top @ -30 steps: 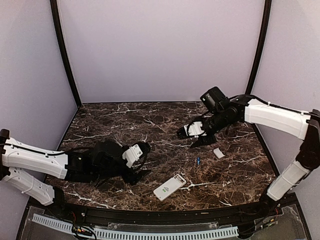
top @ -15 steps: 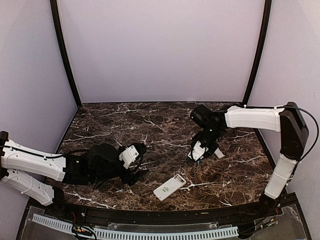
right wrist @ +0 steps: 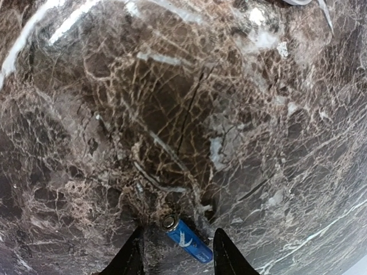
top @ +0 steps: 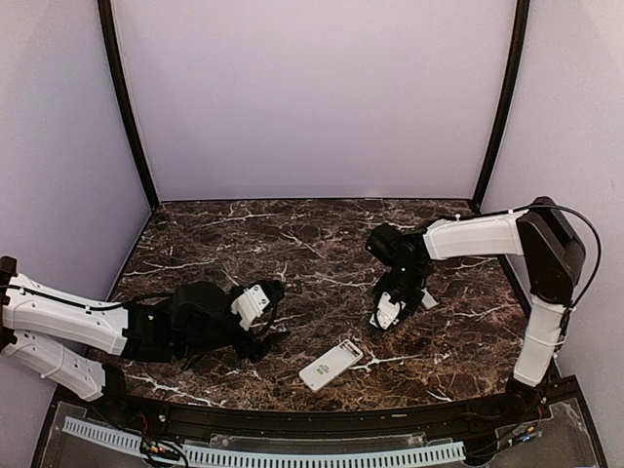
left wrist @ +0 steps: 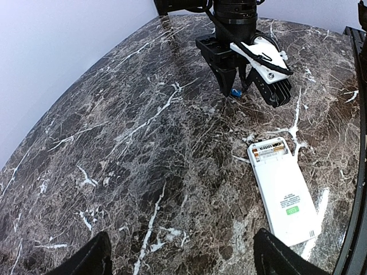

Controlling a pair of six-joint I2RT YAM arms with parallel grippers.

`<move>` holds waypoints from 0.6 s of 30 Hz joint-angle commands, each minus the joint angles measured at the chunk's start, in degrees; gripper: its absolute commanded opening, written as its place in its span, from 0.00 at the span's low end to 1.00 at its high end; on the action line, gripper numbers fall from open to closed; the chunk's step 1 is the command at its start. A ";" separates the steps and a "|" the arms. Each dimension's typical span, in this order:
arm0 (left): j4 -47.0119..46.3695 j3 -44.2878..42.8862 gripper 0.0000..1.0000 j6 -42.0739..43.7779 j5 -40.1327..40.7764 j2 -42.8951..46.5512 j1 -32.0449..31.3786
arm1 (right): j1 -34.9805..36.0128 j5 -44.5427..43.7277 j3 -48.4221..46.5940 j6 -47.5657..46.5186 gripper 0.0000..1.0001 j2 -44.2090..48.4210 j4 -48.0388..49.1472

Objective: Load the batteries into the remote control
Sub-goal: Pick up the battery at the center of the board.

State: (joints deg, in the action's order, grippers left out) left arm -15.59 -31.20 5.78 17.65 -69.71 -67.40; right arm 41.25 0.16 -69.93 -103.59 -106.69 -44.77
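The white remote control [top: 331,365] lies back side up near the table's front. In the left wrist view [left wrist: 285,195] its battery bay at the far end is open, with something gold-coloured inside. One blue battery [right wrist: 188,239] lies on the marble, also seen in the left wrist view [left wrist: 234,91]. My right gripper [top: 387,314] points down over it, open, one finger [right wrist: 131,256] on each side of the battery. In the top view the gripper hides the battery. My left gripper [top: 273,314] is open and empty, well above the table left of the remote.
A small white battery cover [top: 427,298] lies just right of the right gripper. The dark marble table [top: 244,244] is walled at the back and sides. A black rim [top: 312,421] runs along its front edge.
My right arm has come down over the blue battery, fingers now straddling it. My left arm has barely moved.
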 commanded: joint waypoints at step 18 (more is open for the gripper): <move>-1.22 2.12 0.85 1.08 0.86 2.75 -0.11 | 0.60 -0.43 -2.18 6.99 0.03 -2.54 -4.18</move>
State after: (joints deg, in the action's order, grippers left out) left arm -16.25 -30.04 6.46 18.06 -68.29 -67.40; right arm 41.21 -1.17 -72.31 -100.55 -109.01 -46.61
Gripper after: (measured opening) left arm 0.846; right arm 0.059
